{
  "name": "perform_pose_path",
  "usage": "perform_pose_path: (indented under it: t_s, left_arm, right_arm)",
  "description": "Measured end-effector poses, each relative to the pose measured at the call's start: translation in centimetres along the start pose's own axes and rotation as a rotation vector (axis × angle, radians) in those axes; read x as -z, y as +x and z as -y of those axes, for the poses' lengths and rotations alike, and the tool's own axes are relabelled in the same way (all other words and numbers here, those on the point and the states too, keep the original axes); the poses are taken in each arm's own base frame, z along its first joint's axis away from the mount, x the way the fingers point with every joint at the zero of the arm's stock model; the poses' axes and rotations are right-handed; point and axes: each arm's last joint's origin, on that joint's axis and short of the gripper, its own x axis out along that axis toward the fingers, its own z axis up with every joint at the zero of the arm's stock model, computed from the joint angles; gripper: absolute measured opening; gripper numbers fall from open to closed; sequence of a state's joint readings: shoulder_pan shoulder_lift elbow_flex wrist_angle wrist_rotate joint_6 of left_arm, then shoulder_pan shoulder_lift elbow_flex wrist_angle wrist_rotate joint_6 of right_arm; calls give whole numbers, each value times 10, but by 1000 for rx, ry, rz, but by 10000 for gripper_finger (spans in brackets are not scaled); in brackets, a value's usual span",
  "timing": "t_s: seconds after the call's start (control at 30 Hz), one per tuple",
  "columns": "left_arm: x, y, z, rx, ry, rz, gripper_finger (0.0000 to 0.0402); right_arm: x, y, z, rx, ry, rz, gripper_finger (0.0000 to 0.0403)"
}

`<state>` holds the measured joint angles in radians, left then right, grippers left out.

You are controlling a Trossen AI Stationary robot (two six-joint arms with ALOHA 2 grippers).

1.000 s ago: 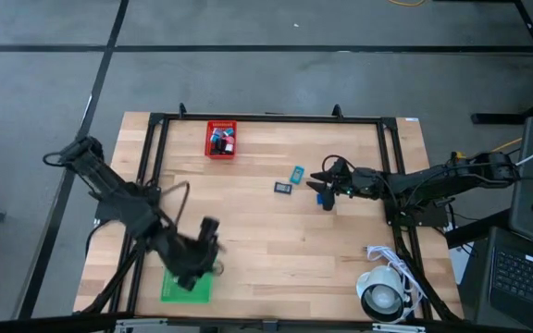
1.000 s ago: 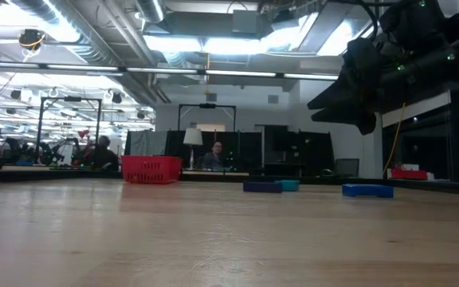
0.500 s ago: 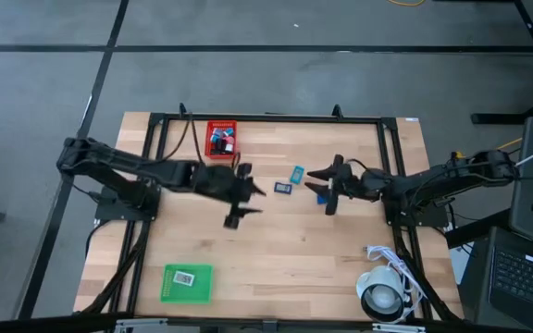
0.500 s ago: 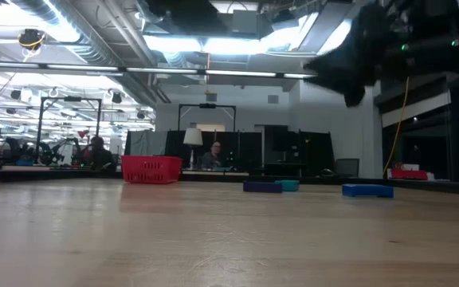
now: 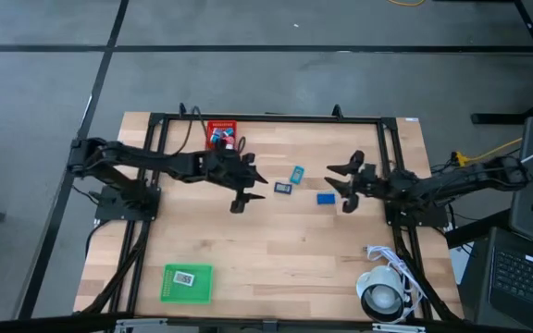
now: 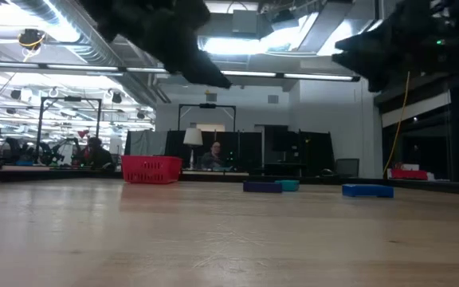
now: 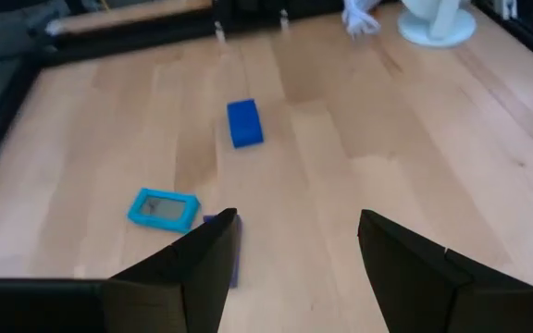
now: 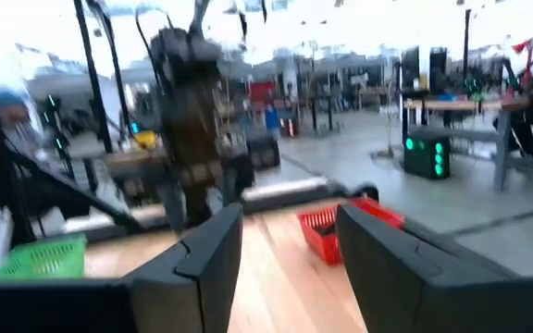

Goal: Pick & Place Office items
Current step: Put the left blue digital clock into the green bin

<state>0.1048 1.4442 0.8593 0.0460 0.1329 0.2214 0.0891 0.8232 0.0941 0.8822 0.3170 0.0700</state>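
Three office items lie on the wooden table between my grippers: a blue block [image 5: 326,198] [image 7: 244,123], a teal flat frame [image 5: 297,174] [image 7: 164,209] and a dark flat piece [image 5: 283,188], which is half hidden behind a finger in the left wrist view. My left gripper [image 5: 251,192] [image 7: 296,222] hangs open and empty above the table, just left of the dark piece. My right gripper [image 5: 338,188] [image 8: 290,215] stands open and empty just right of the blue block, raised and pointing about level.
The red mesh bin [image 5: 220,134] [image 6: 151,169] with small pieces stands at the far edge, partly under my left arm. The green bin [image 5: 187,282] at the near left holds a white piece. A white roll with cable [image 5: 382,296] sits at the near right corner.
My left gripper has swung from above the green bin at the near left, up toward the far side and right, to the middle of the table beside the small items. My right gripper has drawn back toward the right edge and tipped upward, uncovering the blue block, which has stayed put.
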Motion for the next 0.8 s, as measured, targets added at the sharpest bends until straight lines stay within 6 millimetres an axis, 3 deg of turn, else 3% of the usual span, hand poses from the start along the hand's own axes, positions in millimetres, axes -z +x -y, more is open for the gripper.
perform_pose_path:
  t_s: [0.27,0.57,0.8]
  left_arm:
    - [27,47,-15,-8,-45,-80,221]
    - [33,95,-37,-25,-57,-167,221]
    - [40,119,-43,-37,-1,-297,221]
  right_arm:
    - [-10,-11,-2,-99,36,70,183]
    - [-9,-11,-3,-106,14,60,183]
    - [-8,-11,-4,-144,13,56,183]
